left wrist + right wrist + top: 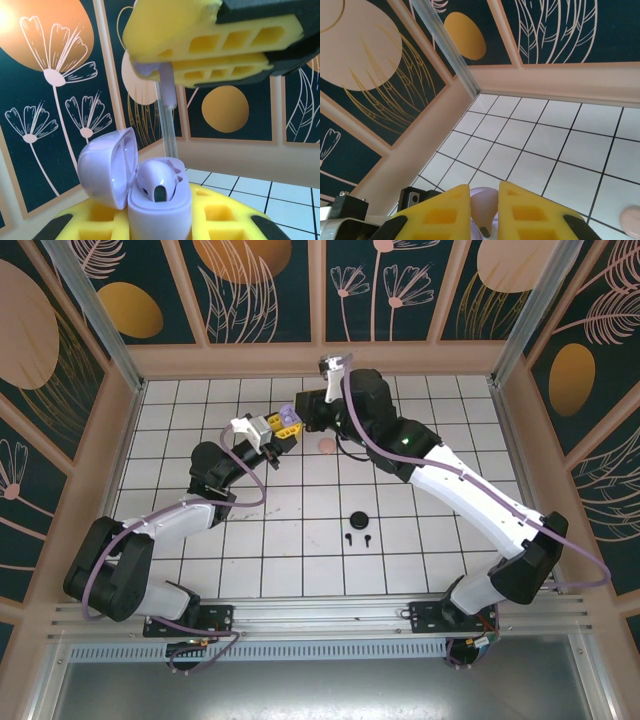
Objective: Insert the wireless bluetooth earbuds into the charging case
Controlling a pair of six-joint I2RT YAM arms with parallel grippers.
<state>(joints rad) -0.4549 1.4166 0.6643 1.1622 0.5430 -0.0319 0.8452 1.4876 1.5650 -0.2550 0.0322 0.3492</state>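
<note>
My left gripper (160, 222) is shut on an open lilac charging case (160, 210), held upright with its lid (107, 167) tipped back to the left. One lilac earbud (156, 181) sits in the case's left socket. Straight above the case, my right gripper (484, 200) is shut on a second lilac earbud (487, 207), stem pointing down. That earbud (168, 87) hangs a short way above the case without touching it. In the top view both grippers (272, 432) (298, 412) meet at the far middle of the table. Two black earbuds (358, 539) lie loose on the tiles.
A round black case (358, 519) lies just behind the black earbuds, near the middle of the table. A small pink round thing (326, 445) lies on the tiles right of the grippers, and it is at the lower right (631, 220) in the right wrist view. The back wall is close behind.
</note>
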